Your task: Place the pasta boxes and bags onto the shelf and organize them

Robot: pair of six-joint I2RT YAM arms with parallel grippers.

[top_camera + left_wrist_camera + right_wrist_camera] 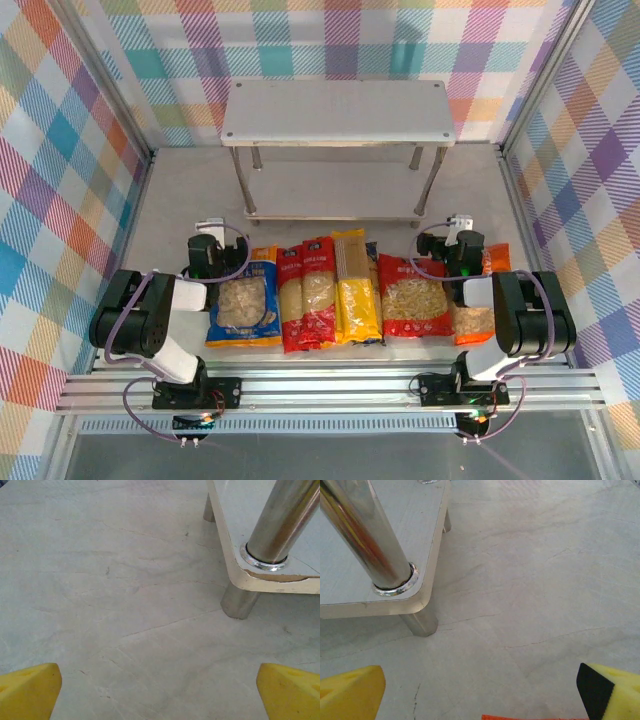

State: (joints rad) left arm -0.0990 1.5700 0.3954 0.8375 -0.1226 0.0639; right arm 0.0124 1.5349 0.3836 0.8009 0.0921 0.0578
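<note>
The yellow fingertips (30, 692) of the left gripper (160, 692) sit at the bottom corners of its wrist view, spread wide over bare table (100, 580). The right gripper (480, 692) is spread the same way and holds nothing, and an orange sliver (535, 717) at the frame's bottom edge is probably the orange bag. Each gripper faces a front foot of the shelf (338, 112), which carries nothing yet. From above, all the stock lies in a row at the near edge between the arms: blue bag (243, 305), red packs (318, 290), yellow packs (357, 295), red bag (415, 295) and orange bag (472, 322). The risks I see:

- The long packs overlap, so pinching one may drag its neighbour.
- The soft bags may sag or slip from a two-finger pinch.
- A long pack fed onto the lower board could strike a metal leg or the top board.
- An arm swinging this close to the legs could nudge the light rack askew.
- The right arm lies over the orange bag and could catch it when it moves.

That bag is largely hidden, and the blue bag's left edge is covered by the left arm. The overlap keeps me from counting five packs or picking out the dark one. The back of the lower board shows below the top one's front edge.
</note>
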